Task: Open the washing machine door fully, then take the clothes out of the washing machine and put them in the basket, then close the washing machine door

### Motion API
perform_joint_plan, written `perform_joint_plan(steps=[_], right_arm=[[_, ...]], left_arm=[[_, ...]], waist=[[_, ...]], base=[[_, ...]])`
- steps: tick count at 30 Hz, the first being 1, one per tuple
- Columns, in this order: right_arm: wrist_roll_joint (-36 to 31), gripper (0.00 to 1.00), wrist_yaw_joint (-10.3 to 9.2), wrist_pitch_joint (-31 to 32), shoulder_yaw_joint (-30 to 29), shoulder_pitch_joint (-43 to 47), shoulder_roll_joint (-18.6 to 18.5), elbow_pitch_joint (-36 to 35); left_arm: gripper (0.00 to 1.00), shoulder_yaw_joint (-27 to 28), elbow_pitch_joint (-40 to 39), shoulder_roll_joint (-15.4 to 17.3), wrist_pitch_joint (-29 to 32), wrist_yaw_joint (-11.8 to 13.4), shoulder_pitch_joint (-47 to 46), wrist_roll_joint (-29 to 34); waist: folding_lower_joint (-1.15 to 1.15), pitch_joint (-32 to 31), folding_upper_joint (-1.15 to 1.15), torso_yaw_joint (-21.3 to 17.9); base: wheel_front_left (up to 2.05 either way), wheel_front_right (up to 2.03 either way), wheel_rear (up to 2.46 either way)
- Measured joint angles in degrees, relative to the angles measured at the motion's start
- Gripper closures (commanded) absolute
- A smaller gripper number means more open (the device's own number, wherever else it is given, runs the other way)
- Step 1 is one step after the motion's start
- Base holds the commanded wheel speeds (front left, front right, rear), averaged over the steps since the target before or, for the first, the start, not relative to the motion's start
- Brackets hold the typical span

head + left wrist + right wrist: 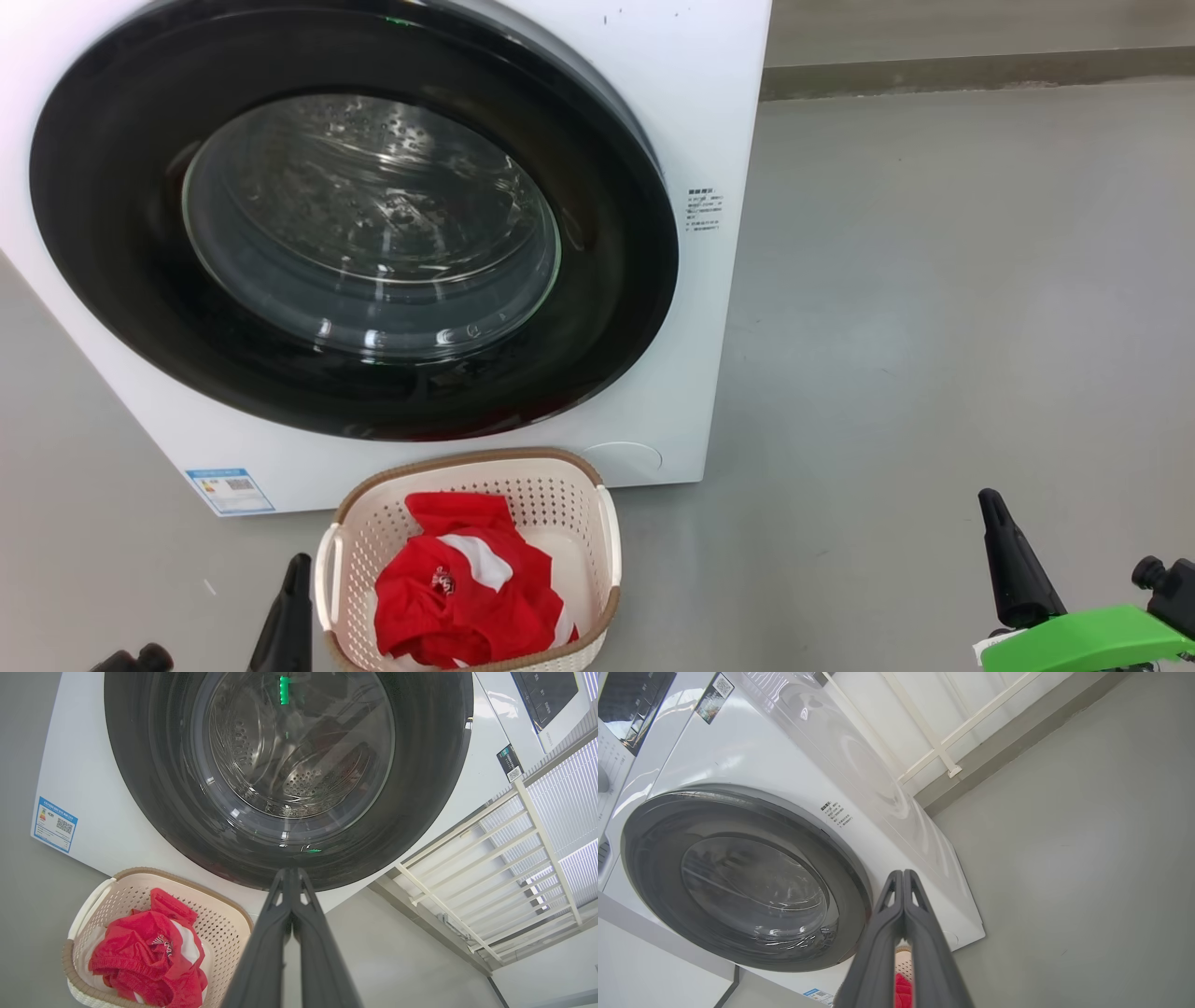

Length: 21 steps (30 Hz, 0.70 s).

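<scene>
We log the washing machine door (355, 224) shut, clothes (467, 588) in the basket (560, 485) just before it. Left wrist view adds a white railing (546, 851). Left gripper (290, 872) and right gripper (903, 875) closed, fingers together. Grey floor (934, 327) spreads right of basket.

One washing machine (691, 112), one washing machine door (112, 233), one basket (551, 499), one blue label sticker (229, 490), one bundle of red clothes (439, 607); number of garments unclear.

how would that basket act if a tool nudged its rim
The basket looks like thin perforated plastic, so probably light and apt to slide on the smooth floor. The red clothes inside lie crumpled, likely floppy, adding little weight.
</scene>
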Motion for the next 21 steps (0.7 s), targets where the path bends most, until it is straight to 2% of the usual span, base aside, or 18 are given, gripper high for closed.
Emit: perform_joint_plan(steps=[21], right_arm=[[13.7,1.0,-0.15,3.4,-0.3,-2.4,-0.3,1.5]], left_arm=[[1.0,0.8,2.3,0.0,3.6,-1.0,-2.1,-13.7]], waist=[[0.0,0.5,0.0,0.4]], base=[[0.0,0.0,0.0]])
